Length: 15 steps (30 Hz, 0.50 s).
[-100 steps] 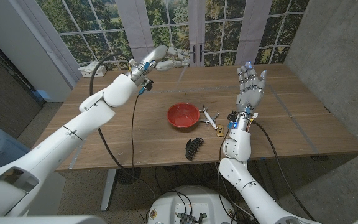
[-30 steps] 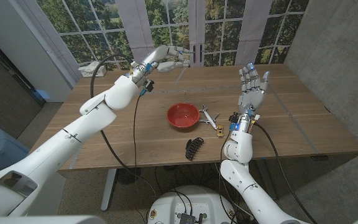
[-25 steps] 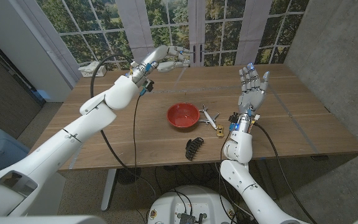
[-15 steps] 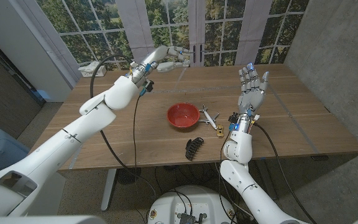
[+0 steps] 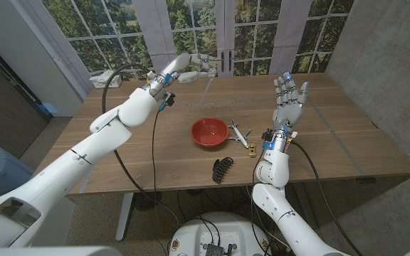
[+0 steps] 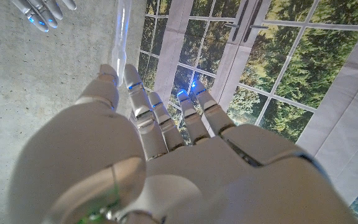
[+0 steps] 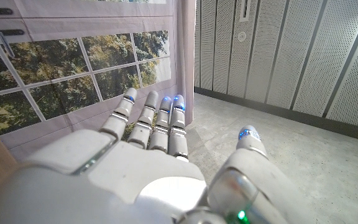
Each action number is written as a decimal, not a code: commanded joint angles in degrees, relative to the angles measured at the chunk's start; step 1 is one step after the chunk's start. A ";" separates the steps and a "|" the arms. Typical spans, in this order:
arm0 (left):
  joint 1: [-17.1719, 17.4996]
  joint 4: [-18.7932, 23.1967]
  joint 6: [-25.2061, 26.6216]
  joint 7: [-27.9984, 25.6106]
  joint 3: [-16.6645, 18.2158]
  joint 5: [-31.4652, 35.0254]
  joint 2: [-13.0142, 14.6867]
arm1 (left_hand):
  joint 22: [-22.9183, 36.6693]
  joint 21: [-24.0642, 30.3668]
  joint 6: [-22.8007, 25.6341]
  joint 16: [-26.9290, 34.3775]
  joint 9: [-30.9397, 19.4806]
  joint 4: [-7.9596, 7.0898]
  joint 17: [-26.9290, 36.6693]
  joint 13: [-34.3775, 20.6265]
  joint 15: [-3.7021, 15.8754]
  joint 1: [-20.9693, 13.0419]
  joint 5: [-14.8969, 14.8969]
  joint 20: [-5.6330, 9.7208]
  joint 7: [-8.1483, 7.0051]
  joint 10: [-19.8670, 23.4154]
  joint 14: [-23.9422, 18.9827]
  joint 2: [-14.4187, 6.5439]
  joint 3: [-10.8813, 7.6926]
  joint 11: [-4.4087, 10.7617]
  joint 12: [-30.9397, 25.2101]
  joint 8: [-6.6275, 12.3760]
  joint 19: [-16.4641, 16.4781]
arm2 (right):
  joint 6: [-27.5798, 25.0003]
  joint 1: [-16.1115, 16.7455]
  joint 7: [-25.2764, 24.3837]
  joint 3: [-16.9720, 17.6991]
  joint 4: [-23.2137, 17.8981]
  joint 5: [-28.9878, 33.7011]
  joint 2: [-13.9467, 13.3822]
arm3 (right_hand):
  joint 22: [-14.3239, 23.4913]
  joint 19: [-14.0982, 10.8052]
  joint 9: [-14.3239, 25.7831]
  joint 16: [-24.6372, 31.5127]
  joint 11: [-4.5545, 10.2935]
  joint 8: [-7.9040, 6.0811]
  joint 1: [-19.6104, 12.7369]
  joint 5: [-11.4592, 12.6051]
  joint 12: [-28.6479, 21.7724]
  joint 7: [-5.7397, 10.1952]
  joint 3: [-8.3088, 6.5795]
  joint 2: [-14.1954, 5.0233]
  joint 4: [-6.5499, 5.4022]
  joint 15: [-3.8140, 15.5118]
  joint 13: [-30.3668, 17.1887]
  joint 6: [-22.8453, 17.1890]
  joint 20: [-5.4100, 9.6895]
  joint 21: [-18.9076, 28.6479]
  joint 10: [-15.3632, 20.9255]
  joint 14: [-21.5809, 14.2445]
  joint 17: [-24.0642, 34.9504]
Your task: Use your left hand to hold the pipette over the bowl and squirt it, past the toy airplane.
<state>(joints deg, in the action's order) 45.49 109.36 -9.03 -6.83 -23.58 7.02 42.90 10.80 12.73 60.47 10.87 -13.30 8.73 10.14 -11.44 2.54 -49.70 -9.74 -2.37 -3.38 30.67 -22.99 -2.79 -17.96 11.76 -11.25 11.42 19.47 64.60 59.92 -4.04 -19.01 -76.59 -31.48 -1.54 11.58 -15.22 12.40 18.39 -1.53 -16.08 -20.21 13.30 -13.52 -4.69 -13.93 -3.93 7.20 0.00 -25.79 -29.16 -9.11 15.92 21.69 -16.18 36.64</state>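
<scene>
Over the last few seconds almost nothing had moved: the left hand (image 5: 185, 66) stayed raised near the table's (image 5: 347, 142) far edge, pinching the clear pipette (image 6: 122, 28) between thumb and finger, well short of the red bowl (image 5: 209, 131). Judging by that, the carry over the bowl had not begun. The toy airplane (image 5: 238, 133) lay just beside the bowl. The right hand (image 5: 289, 99) stood upright, fingers spread, holding nothing. Open tabletop lay between left hand and bowl

Wooden table (image 5: 148, 153) with red bowl (image 5: 209, 131), toy airplane (image 5: 238, 133), black clip (image 5: 222, 169).
</scene>
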 commanded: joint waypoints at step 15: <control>2.15 -2.02 0.41 -0.38 2.69 -9.50 -1.51 | 0.12 -0.26 0.52 -0.11 0.13 0.23 0.09 0.00 7.22 0.05 -0.20 -0.40 -0.04 -0.16 0.28 -0.55 0.06 0.21 -0.24 0.15 -0.15 | -2.01 0.03 -1.15 0.02 -1.30 1.46 -0.76 | 0.16 0.05 0.18 -0.35 -0.13 0.37 0.15 0.02 0.30 -0.11 -0.39 -0.14 0.50 -0.11 0.07 -0.48 -0.08 -0.16 0.29 -0.43 0.10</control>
<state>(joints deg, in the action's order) 46.82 108.59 -9.03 -7.19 -22.06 1.91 41.96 10.79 12.49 60.48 10.87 -13.02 8.97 10.15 -11.45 2.56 -49.70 -9.74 -2.46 -3.38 30.46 -23.02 -2.79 -17.72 11.96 -11.25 11.42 19.37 63.66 60.01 -4.61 -18.99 -77.27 -30.88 -2.01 11.58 -15.22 12.40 18.39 -1.53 -15.85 -20.21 13.30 -13.52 -4.69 -14.17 -3.93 7.43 0.00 -25.79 -29.16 -9.11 15.92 21.69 -16.18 36.64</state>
